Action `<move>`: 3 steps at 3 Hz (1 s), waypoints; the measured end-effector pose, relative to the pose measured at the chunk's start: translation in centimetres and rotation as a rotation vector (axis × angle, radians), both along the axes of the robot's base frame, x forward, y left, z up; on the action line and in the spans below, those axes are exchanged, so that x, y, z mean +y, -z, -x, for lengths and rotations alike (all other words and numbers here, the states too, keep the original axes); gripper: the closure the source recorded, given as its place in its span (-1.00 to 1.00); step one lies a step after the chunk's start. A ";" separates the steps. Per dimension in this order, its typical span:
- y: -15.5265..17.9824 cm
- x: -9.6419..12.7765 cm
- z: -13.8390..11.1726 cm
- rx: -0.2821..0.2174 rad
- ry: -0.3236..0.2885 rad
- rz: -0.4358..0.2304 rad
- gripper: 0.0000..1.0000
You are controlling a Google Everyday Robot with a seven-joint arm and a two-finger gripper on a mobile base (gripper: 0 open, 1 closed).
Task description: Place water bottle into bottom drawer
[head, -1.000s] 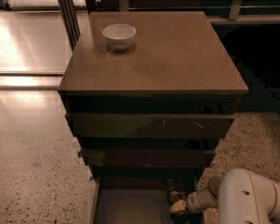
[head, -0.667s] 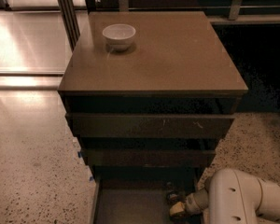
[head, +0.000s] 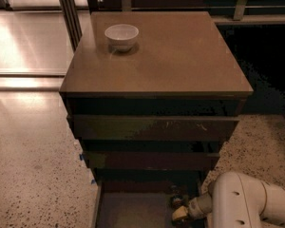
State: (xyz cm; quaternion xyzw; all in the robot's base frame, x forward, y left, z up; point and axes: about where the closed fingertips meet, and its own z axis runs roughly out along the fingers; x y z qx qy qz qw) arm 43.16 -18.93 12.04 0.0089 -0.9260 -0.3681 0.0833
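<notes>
Smooth plastic end effector (head: 179,210) over matt bottom drawer (head: 128,213)

The square brown wooden cabinet top (head: 171,61) carries a small round white bowl (head: 121,35). The 2 dark brown upper drawer fronts (head: 152,127) bear pale scuffs. The open bottom drawer (head: 128,210) has a greyish-brown floor; over its right side sits the pale yellow gripper (head: 181,213) on a glossy white arm (head: 247,203). The beige floor (head: 33,175) is dark-speckled.

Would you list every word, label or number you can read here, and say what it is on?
None can be read.
The bowl, cabinet top and drawer fronts carry no text.
The gripper, at the right of the bottom drawer, shows no marking; anything by it is too dark to read.
</notes>
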 end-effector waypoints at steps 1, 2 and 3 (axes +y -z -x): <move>0.0 0.0 0.0 0.000 0.000 0.000 -0.92; 0.0 0.0 0.0 0.000 0.000 0.000 -1.00; 0.0 0.0 0.0 0.000 0.000 0.000 -1.00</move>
